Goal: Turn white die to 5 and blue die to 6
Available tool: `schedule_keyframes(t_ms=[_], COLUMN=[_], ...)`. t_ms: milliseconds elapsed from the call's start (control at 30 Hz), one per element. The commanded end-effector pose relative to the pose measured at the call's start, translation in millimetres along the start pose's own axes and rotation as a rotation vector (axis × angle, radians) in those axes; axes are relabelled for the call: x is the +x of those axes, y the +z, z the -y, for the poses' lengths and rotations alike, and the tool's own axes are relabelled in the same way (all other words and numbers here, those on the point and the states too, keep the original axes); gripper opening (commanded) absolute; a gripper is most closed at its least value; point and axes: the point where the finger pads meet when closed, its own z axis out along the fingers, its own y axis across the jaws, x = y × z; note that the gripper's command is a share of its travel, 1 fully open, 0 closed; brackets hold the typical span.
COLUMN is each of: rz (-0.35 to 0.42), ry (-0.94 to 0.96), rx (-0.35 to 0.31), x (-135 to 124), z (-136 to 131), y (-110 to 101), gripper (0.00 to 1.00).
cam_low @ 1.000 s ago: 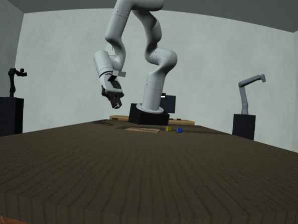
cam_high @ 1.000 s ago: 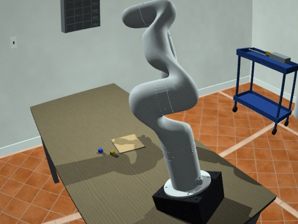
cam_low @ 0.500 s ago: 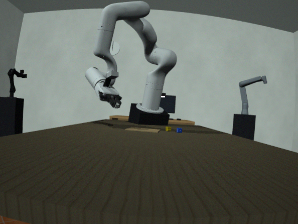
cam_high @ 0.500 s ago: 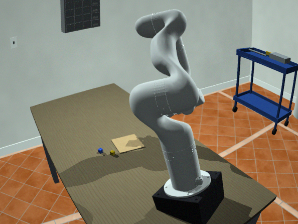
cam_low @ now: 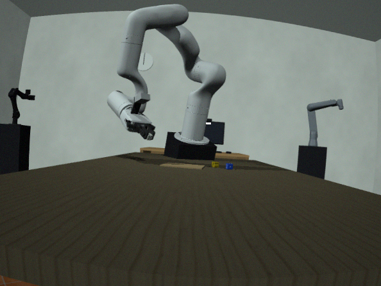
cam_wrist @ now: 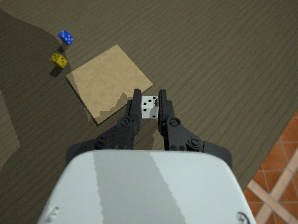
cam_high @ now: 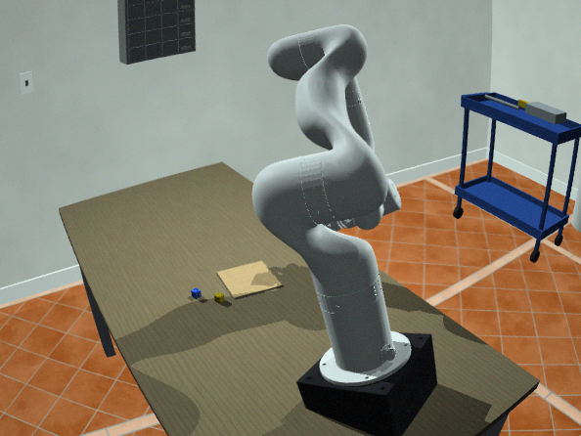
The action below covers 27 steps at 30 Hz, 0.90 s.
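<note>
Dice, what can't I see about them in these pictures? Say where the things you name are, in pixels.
- White die (cam_wrist: 149,107), wrist view: the sides pressed by the tool (cam_low: 150,134) (cam_wrist: 149,98) are hidden by its fingers.
- Blue die (cam_high: 196,293) and yellow die (cam_high: 219,297), top view: dots too small to read.
- White die, top view: the arm (cam_high: 318,191) hides it.

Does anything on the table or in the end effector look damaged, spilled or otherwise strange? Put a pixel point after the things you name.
Nothing stands out: the mat (cam_high: 240,280) (cam_low: 181,166) (cam_wrist: 107,80) lies flat, the blue die (cam_high: 196,293) (cam_low: 229,166) (cam_wrist: 65,37) and yellow die (cam_high: 219,297) (cam_low: 215,164) (cam_wrist: 59,60) rest beside it, and the end effector (cam_low: 150,136) (cam_wrist: 149,98) grips the white die (cam_low: 149,137) (cam_wrist: 147,111).
</note>
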Motion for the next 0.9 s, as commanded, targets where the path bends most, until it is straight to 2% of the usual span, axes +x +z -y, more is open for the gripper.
schedule_keyframes(t_ms=[0,367,867], rz=[-0.001,-0.001,-0.001], ry=[-0.001,-0.001,-0.001], rx=[0.000,0.000,0.000], x=[-8,-44,-61], z=[0,-1,-1], y=[4,25,34], gripper=[0.15,0.15,0.15])
